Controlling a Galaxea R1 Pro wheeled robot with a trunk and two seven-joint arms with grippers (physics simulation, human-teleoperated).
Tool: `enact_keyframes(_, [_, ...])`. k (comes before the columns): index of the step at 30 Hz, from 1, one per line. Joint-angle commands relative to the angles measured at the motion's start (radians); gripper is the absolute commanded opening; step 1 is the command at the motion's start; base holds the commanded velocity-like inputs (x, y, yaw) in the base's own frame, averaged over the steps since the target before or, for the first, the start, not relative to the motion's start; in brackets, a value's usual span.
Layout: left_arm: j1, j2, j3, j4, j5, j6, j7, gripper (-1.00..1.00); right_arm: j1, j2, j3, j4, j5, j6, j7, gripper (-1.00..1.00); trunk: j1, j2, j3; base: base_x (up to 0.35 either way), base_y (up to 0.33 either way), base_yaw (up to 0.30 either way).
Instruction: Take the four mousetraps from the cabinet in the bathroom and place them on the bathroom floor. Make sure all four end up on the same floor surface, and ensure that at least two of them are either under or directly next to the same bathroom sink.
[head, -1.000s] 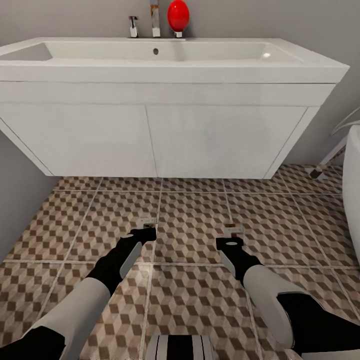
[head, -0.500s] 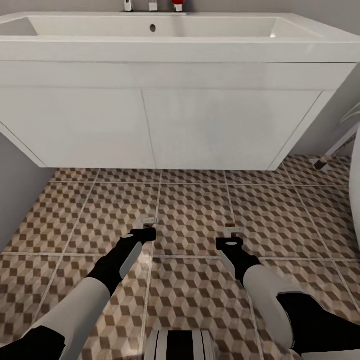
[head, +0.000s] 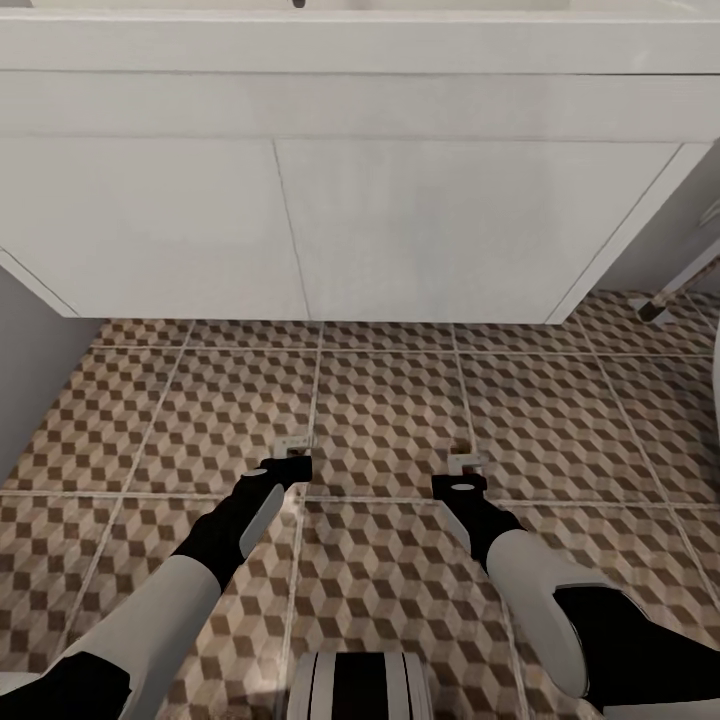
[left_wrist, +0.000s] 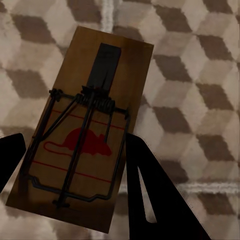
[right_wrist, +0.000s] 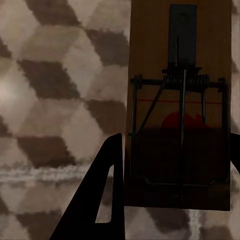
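Two mousetraps are in hand, low over the cube-patterned bathroom floor (head: 390, 400), in front of the white vanity (head: 420, 230) that carries the bathroom sink (head: 400, 45). My left gripper (head: 292, 462) is shut on one mousetrap (head: 296, 441); in the left wrist view that mousetrap (left_wrist: 95, 115) lies flat between the black fingers (left_wrist: 150, 190) of the left gripper (left_wrist: 72, 142), wire bar and red mouse print up. My right gripper (head: 462, 478) is shut on the other mousetrap (head: 467, 461). The right wrist view has this mousetrap (right_wrist: 182, 100) pinched in the right gripper (right_wrist: 177, 142). The cabinet is in view.
The vanity hangs off the wall with open floor beneath it. A grey wall (head: 30, 370) closes the left side. At the right stand a slanted thin leg (head: 655, 305) and the edge of a white fixture (head: 714, 380). My base (head: 360, 690) is at the bottom.
The whole picture has shifted: vanity and floor tiles have slid upward and the tap has left the view, so the camera has moved. Both grippers still hold their mousetraps.
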Motion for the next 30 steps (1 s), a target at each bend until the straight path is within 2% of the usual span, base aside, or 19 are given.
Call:
enact_keyframes(1, [0.0, 0.0, -0.004, -0.002, 0.01, 0.003, 0.009, -1.0, 0.0, 0.0, 0.001, -0.002, 0.009, 0.01, -0.003, -1.0, 0.0, -0.001, -0.005, 0.0, 0.0, 0.0])
enact_keyframes(18, [0.0, 0.0, -0.004, -0.005, 0.012, 0.002, 0.007, -1.0, 0.0, 0.0, 0.001, -0.002, 0.006, 0.008, -0.003, -1.0, 0.008, -0.005, -0.07, 0.0, 0.0, 0.0])
enact_keyframes(30, [0.0, 0.0, -0.004, -0.012, 0.013, 0.002, 0.003, -1.0, 0.0, 0.0, 0.001, -0.002, 0.006, 0.008, -0.003, -1.0, 0.008, -0.005, -0.07, 0.0, 0.0, 0.0])
